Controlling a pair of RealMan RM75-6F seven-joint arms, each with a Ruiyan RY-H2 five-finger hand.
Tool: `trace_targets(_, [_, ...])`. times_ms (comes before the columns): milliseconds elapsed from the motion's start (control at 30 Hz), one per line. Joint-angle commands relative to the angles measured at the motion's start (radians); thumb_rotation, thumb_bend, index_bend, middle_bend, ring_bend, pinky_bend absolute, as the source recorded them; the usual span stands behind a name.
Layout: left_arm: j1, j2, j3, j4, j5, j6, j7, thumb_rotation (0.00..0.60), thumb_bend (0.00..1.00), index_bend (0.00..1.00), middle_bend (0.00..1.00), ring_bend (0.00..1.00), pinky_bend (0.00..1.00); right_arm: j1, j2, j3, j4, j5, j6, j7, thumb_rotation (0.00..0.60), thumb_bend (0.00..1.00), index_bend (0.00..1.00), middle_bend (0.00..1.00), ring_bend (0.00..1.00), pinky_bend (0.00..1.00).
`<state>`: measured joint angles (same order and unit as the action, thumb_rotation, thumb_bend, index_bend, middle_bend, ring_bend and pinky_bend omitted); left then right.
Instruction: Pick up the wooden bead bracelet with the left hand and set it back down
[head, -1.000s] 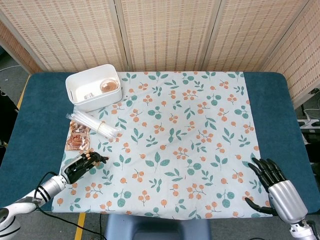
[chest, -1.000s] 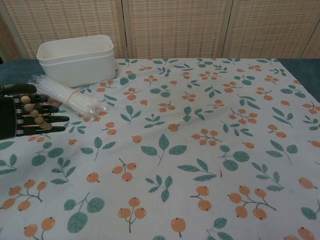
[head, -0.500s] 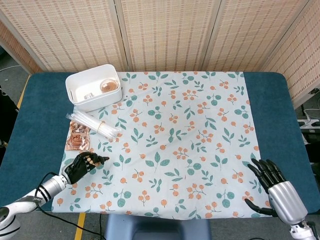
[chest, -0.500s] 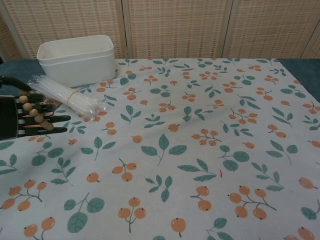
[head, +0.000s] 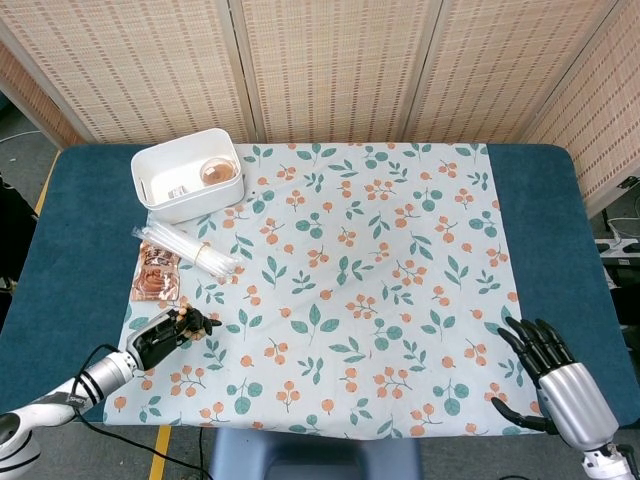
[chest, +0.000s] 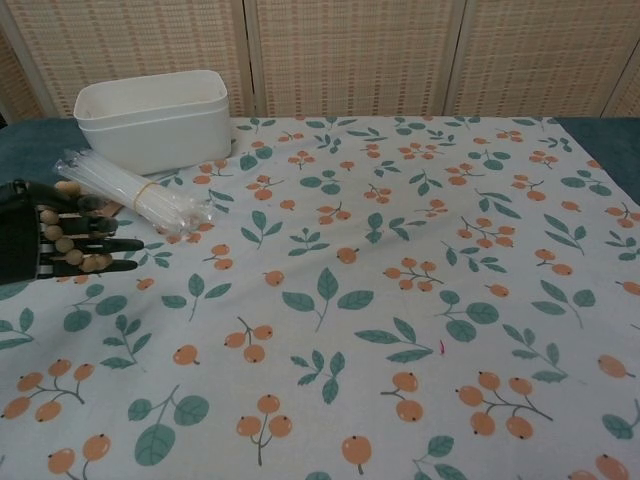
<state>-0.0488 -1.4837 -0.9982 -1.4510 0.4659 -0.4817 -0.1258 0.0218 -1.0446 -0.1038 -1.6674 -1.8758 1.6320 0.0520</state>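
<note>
Left hand (head: 165, 333) at the near-left edge of the flowered cloth (head: 340, 280), fingers (chest: 112, 243) curled around the wooden bead bracelet (chest: 70, 240), beads strung across the dark palm and held well above the table (head: 545, 210). Right hand (head: 555, 375) out at the near-right corner, resting with fingers spread and nothing in it. Further back on the left: a bundle of clear straws (head: 185, 249), a small packet (head: 156, 273) just beside it, and a white tub (head: 187, 173) behind them, well apart from the bracelet.
</note>
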Motion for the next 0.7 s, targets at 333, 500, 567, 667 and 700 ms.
trace_targets(333, [0.016, -0.043, -0.037, 0.050, 0.025, -0.068, 0.144, 0.600, 0.95, 0.42, 0.38, 0.12, 0.00, 0.000, -0.001, 0.001, 0.001, 0.002, -0.003, -0.002, 0.409, 0.20, 0.00, 0.00, 0.00, 0.00])
trace_targets(500, [0.036, -0.103, -0.070, 0.090, 0.114, -0.058, 0.386, 0.600, 0.85, 0.35, 0.34, 0.11, 0.00, 0.000, -0.001, 0.000, 0.000, 0.000, -0.004, -0.002, 0.409, 0.20, 0.00, 0.00, 0.00, 0.00])
trace_targets(567, [0.042, -0.137, -0.075, 0.113, 0.151, -0.034, 0.483, 0.600, 0.82, 0.32, 0.34, 0.10, 0.00, 0.000, -0.001, -0.001, 0.000, -0.001, -0.006, -0.004, 0.411, 0.20, 0.00, 0.00, 0.00, 0.00])
trace_targets(667, [0.041, -0.173, -0.078, 0.140, 0.193, 0.000, 0.585, 0.600, 0.77, 0.29, 0.33, 0.10, 0.00, 0.001, -0.002, -0.002, -0.001, -0.002, -0.008, -0.004, 0.410, 0.20, 0.00, 0.00, 0.00, 0.00])
trace_targets(700, [0.041, -0.182, -0.079, 0.146, 0.205, 0.007, 0.613, 0.600, 0.76, 0.28, 0.33, 0.10, 0.00, 0.000, -0.001, -0.002, -0.001, -0.002, -0.007, -0.004, 0.410, 0.20, 0.00, 0.00, 0.00, 0.00])
